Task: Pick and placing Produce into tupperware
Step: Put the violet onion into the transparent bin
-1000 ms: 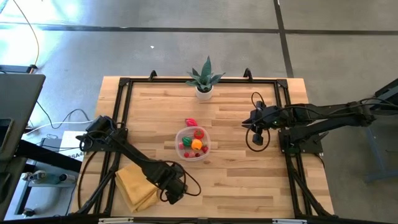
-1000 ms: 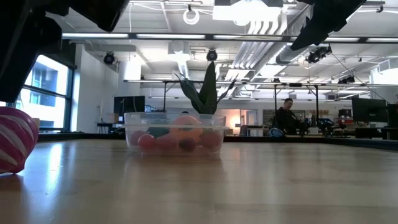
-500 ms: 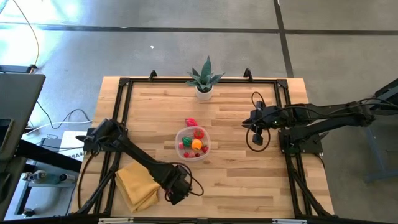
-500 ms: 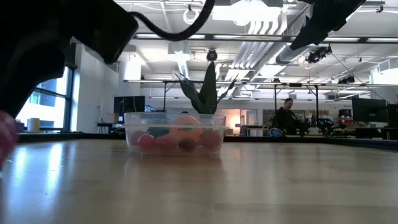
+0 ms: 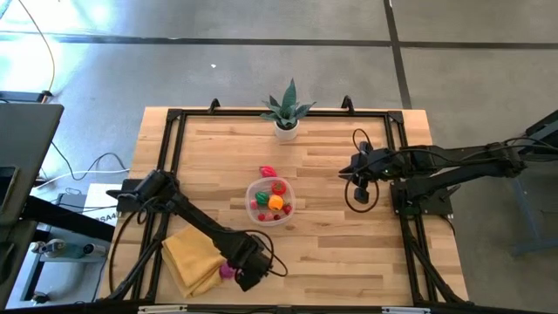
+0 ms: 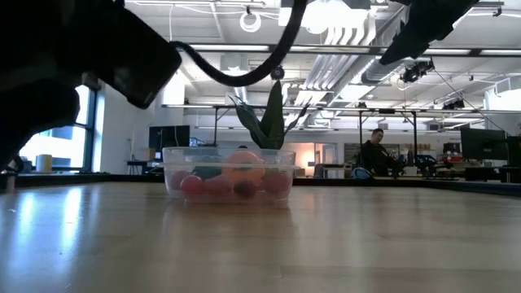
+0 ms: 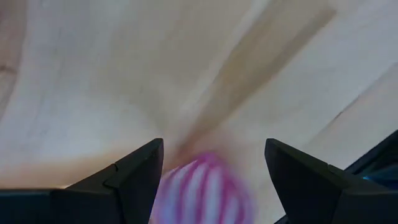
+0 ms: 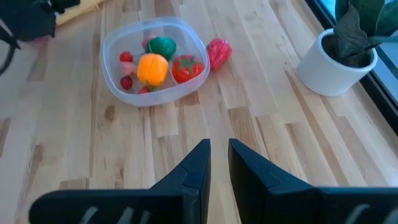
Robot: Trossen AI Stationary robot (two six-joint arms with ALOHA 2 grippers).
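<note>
The clear round tupperware stands mid-table and holds an orange piece, a green one, a red one and small red bits. A red piece lies on the wood against its far side. My left gripper is open near the table's near edge. A blurred magenta-and-white striped piece sits between its fingers. My right gripper waits shut above the table's right part. My left gripper comes down from above with one finger on each side of the striped piece, which lies on the wood. The view is blurred, so I cannot tell whether a finger touches it.
A folded yellow cloth lies left of my left gripper by the near edge. A spiky plant in a white pot stands at the far edge. A black frame borders the table. Bare wood lies between container and right arm.
My left gripper has moved slightly toward the table's near edge and come lower. The striped piece has gone from the low view's left side, where the arm now fills the picture. It now shows in the high view beside the gripper, on the cloth's side.
</note>
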